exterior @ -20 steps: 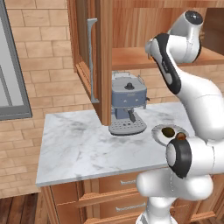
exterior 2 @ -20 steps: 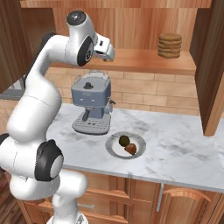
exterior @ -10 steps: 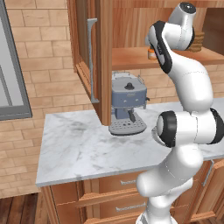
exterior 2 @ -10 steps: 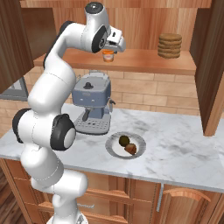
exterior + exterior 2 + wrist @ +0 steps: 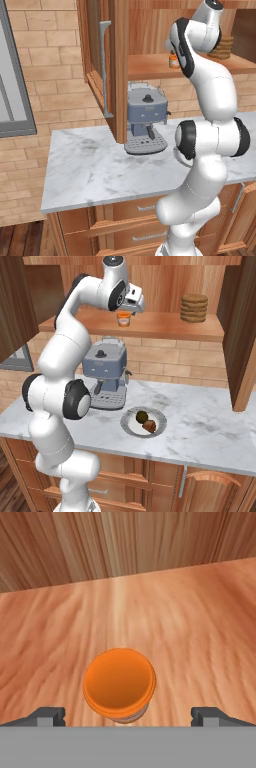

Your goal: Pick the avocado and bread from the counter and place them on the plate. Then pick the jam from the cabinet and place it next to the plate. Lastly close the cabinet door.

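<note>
Orange-lidded jam jar [image 5: 119,685] upright on cabinet shelf [image 5: 165,328]; avocado [image 5: 142,416], bread [image 5: 149,426] on plate [image 5: 160,417].

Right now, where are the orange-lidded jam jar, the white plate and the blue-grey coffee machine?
orange-lidded jam jar [image 5: 119,683], hand view, on its lid.
white plate [image 5: 159,417], right base view, bare rim.
blue-grey coffee machine [image 5: 145,111], left base view, front body.

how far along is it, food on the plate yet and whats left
Done: the avocado and bread lie on the plate. In hand: the open gripper is above the jam on the cabinet shelf, tips either side, not gripping. Left: grasp it, set it beside the plate, then shut the open cabinet door.
</note>
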